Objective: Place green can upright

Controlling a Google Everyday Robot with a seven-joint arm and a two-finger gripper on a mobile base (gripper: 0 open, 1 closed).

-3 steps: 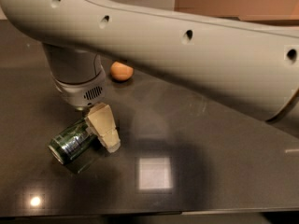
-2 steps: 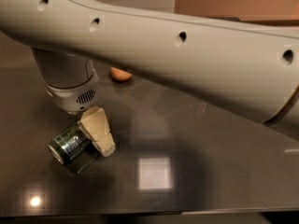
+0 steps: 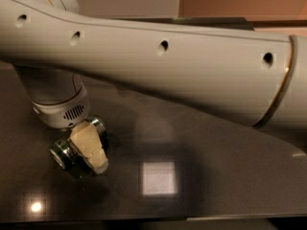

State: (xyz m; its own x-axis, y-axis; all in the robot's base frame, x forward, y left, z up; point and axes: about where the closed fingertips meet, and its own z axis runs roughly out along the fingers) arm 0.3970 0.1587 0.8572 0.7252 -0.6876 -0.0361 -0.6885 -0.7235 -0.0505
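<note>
The green can (image 3: 63, 155) lies on its side on the dark glossy table (image 3: 225, 176) at the lower left, one silver end facing the front left and the other end (image 3: 99, 126) pointing back right. My gripper (image 3: 89, 148) hangs from the pale wrist (image 3: 60, 107) and is down over the can's middle, its cream-coloured part crossing the front of the can's body. The middle of the can is hidden behind the gripper.
My thick pale arm (image 3: 182, 66) spans the whole upper view and hides the back of the table. A bright square light reflection (image 3: 158, 178) lies to the right of the can. The table's front edge (image 3: 144, 220) runs along the bottom.
The wrist and gripper have moved down and left onto the can. The arm has come lower in the view and now hides the small orange object at the back. The can has stayed lying down.
</note>
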